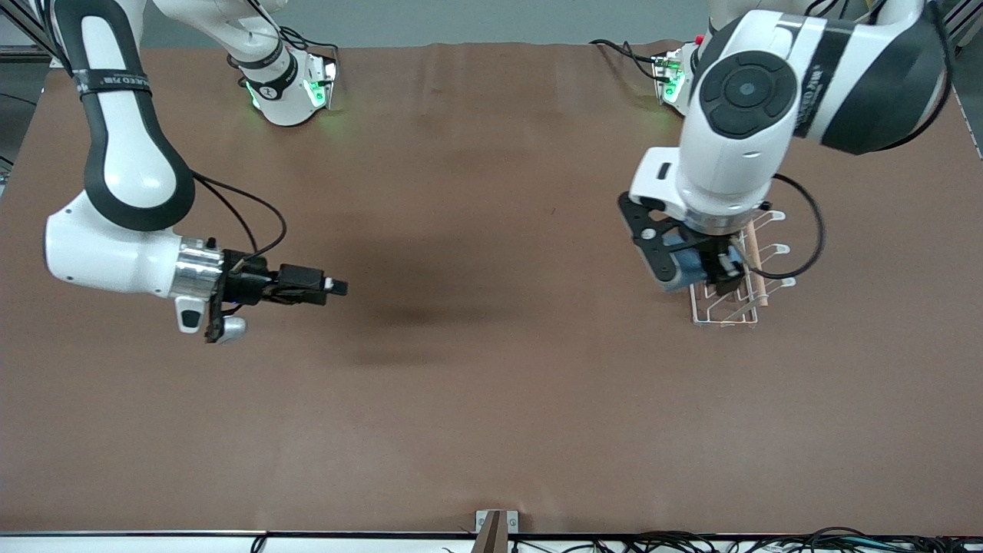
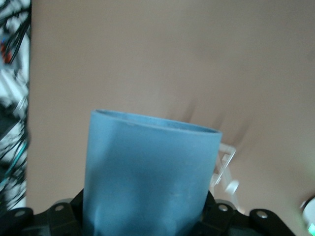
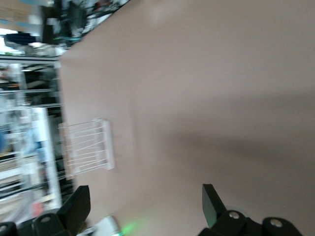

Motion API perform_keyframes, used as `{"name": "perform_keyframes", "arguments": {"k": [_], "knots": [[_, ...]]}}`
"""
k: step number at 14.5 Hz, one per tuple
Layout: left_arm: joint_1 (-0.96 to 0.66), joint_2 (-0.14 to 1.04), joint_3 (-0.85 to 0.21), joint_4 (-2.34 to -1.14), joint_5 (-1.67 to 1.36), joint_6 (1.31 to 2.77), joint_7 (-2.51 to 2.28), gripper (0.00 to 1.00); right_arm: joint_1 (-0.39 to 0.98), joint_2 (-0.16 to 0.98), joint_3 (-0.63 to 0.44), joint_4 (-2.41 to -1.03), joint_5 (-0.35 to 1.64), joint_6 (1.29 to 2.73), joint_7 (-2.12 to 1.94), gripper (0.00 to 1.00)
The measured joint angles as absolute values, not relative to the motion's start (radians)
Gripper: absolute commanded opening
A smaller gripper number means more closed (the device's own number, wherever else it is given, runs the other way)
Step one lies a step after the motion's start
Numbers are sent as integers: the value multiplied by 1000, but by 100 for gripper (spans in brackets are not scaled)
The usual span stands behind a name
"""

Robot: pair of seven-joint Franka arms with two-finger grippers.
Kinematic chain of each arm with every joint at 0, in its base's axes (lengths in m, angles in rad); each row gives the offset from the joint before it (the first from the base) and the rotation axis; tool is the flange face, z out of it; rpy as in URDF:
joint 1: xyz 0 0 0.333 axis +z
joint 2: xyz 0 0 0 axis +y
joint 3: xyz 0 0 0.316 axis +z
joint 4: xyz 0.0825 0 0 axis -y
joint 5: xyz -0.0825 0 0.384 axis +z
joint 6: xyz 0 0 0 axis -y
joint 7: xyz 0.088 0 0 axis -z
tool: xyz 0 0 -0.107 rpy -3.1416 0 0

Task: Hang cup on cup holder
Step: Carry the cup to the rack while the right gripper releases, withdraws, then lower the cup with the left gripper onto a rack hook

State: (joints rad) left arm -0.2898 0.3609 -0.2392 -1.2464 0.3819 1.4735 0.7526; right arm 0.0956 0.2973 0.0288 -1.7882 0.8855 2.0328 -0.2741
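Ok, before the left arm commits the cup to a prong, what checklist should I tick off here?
1. Cup held in left gripper: ok, the fingers close on it.
2. Cup over the cup holder: ok in the front view.
3. Cup's open rim lined up with a prong: cannot tell, the arm hides the contact.
4. Cup holder upright on the table: ok.
5. Right gripper out of the way: ok, open and moving over bare table at the right arm's end.

One small light-blue plastic cup (image 1: 682,266) is in view. There is one white wire cup holder with a wooden rod (image 1: 736,296). Four robot arms appear.
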Motion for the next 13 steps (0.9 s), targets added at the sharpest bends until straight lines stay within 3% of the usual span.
{"name": "perform_keyframes", "arguments": {"k": [7, 13], "knots": [[-318, 350, -256, -1268, 653, 1218, 886, 64, -46, 281, -1, -1767, 417, 2091, -266, 100], [-308, 360, -247, -1409, 770, 1177, 959, 64, 0, 237, 11, -1766, 166, 2103, -155, 100]]}}
